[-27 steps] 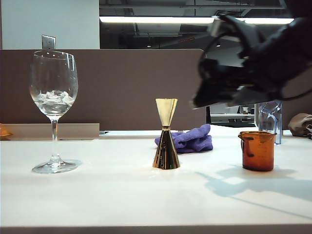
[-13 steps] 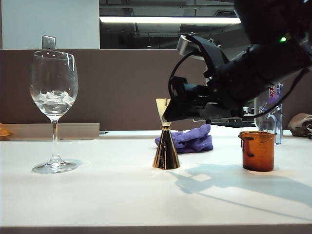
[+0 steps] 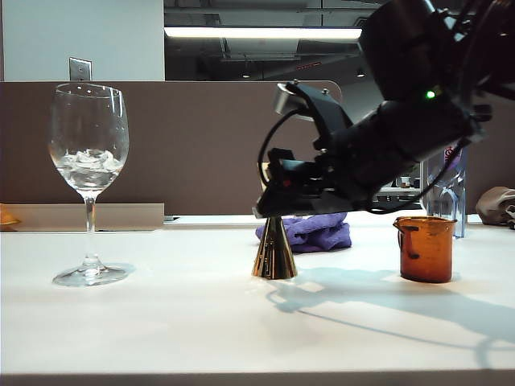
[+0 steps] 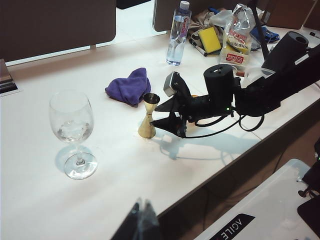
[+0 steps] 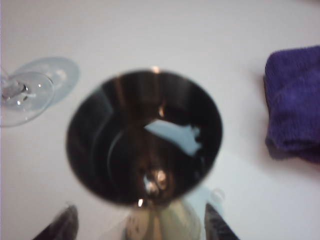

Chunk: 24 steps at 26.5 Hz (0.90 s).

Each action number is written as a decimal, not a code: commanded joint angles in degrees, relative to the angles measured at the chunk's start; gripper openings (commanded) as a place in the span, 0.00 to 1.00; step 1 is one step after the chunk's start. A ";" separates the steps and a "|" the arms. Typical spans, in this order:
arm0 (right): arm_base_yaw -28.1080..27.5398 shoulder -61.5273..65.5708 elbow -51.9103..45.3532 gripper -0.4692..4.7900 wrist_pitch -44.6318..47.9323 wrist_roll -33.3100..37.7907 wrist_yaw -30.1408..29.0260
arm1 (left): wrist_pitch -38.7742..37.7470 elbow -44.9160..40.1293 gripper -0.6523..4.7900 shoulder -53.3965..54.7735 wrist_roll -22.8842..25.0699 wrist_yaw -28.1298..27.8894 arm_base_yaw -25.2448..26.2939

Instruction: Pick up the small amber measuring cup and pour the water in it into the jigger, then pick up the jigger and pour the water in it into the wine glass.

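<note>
At the middle of the white counter [image 3: 161, 322] stands the jigger [image 3: 274, 256], the right gripper [image 4: 161, 114] spread around its upper cone, apparently not yet touching. The amber measuring cup [image 3: 426, 248] sits well right, the wine glass [image 3: 88, 181] far left. The left gripper [image 4: 141, 225] is shut and empty, still, high above the counter.

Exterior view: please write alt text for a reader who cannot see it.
The black right gripper reaches in from the right, its jaws at the upper cone of the shiny gold hourglass jigger mid-table. A tall clear stemmed wine glass stands left, a small amber measuring cup right, a crumpled purple cloth behind.
</note>
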 commanded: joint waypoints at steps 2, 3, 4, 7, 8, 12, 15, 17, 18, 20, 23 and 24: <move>0.00 2.08 2.19 0.70 1.77 0.24 -0.28 | -0.20 0.17 0.12 0.04 -0.17 0.07 -0.04; 0.00 2.29 2.21 0.70 1.95 0.26 -0.28 | -0.20 0.17 0.12 0.04 -0.17 0.09 -0.04; 0.00 2.64 2.23 0.70 2.23 0.26 -0.31 | -0.20 0.17 0.12 0.04 -0.17 0.07 -0.04; -0.07 3.48 2.23 0.65 2.71 0.26 -0.31 | -0.20 0.17 0.12 0.04 -0.17 0.07 -0.04; -0.07 3.61 2.23 0.64 2.82 0.26 -0.31 | -0.20 0.17 0.12 0.04 -0.17 0.07 -0.04; -0.07 4.33 2.27 0.64 3.43 0.26 -0.39 | -0.20 0.17 0.12 0.04 -0.17 0.09 -0.04; -0.07 4.81 2.69 0.63 3.41 0.26 -0.48 | -0.20 0.17 0.12 0.04 -0.17 0.07 -0.04; -0.07 5.27 3.23 0.60 3.45 0.26 -0.48 | -0.20 0.17 0.12 0.04 -0.17 0.07 -0.04; -0.07 5.68 3.82 0.60 3.41 0.46 -0.48 | -0.20 0.17 0.12 0.04 -0.17 0.07 -0.04; -0.07 6.32 4.74 0.60 3.37 0.52 -0.50 | -0.20 0.17 0.12 0.04 -0.17 0.07 -0.04; -0.07 7.17 5.79 0.49 3.41 0.74 -0.48 | -0.20 0.17 0.12 0.04 -0.17 0.07 -0.04; -0.07 7.17 5.79 0.49 3.41 0.74 -0.46 | -0.20 0.17 0.12 0.04 -0.17 0.07 -0.04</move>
